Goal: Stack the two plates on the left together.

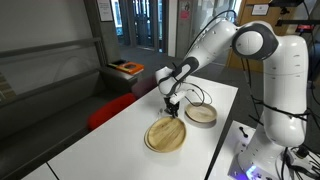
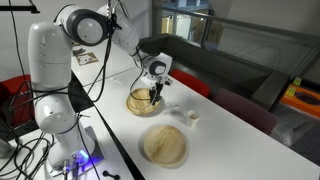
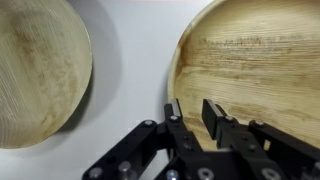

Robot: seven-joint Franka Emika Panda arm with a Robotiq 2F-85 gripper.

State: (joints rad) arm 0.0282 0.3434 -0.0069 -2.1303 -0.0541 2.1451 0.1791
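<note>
Gripper (image 1: 172, 104) of the white arm hangs over the white table (image 1: 110, 150), shown in both exterior views between two tan round pieces. Its fingers (image 3: 176, 118) point down and stand a narrow gap apart. They clasp nothing. In the wrist view the gripper (image 3: 193, 118) enters from the bottom edge, its tips over the left rim of the wide plate (image 3: 250, 70), with wood grain showing in the gap between them. Contact with that rim cannot be judged. This wide plate (image 1: 166, 135) lies flat near the middle of the table in an exterior view and farther from the camera in the opposite one (image 2: 164, 146). It shows a pale raised rim in the wrist view, and a second plate rests inside it. A shallow plate sits just beyond it, apart from it, nearer the arm's base. From the other side, the gripper (image 2: 155, 95) overlaps the wide plate. In the wrist view the shallow plate fills the left, with bare table between the two. A small white object (image 2: 192, 115) lies on the table near both.
</note>
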